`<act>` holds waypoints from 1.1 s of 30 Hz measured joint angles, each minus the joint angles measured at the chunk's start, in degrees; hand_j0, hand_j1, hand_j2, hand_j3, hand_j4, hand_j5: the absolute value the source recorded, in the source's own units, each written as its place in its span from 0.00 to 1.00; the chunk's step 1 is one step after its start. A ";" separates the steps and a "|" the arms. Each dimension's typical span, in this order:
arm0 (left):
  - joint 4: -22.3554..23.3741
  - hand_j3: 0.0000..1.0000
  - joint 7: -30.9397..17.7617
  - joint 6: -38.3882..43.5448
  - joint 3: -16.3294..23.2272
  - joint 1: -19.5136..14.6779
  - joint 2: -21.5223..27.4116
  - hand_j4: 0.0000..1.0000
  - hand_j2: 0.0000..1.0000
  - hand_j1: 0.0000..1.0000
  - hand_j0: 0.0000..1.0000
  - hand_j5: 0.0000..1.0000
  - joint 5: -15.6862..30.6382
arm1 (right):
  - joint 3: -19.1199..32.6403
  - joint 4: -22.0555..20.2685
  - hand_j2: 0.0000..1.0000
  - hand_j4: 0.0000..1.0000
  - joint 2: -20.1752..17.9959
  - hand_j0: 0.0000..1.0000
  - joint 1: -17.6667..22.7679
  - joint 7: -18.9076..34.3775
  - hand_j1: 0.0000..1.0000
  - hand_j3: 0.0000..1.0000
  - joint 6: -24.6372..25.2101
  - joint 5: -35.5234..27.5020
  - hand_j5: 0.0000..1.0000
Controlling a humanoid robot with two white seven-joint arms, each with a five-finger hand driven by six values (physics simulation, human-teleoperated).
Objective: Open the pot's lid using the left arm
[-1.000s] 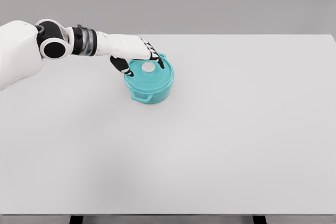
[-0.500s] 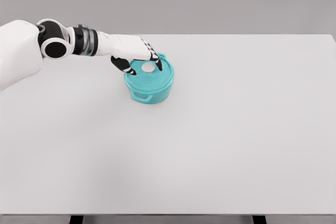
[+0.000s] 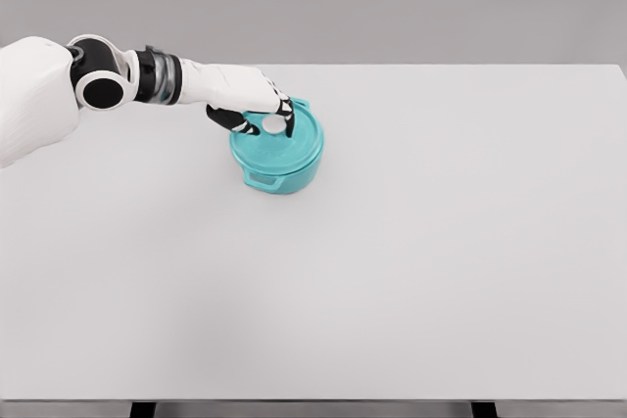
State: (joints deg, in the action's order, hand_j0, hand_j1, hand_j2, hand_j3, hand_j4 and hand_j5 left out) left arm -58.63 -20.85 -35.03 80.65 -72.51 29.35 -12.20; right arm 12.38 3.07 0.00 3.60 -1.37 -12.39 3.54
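While the teal pot (image 3: 279,159) sits below, left-hand fingers (image 3: 287,116) pinch its lid knob (image 3: 273,124).

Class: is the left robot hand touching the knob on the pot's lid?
Touching. The head view shows the left robot hand with its fingers closed around the knob.

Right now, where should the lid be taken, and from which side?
Take the lid by its pale round knob at the centre, from above: the lid lies flat on the pot. The left hand is already around the knob.
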 measured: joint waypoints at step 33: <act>-0.30 0.52 -0.52 -0.09 -0.83 -1.05 5.42 0.52 0.52 0.52 0.52 0.52 0.59 | 0.00 -0.02 1.00 1.00 0.00 1.00 0.00 0.01 1.00 1.00 0.00 0.01 1.00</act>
State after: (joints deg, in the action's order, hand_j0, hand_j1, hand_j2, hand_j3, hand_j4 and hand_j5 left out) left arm -58.94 -21.38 -35.11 79.83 -73.56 34.76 -11.60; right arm 12.38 3.06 0.00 3.60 -1.36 -12.39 3.55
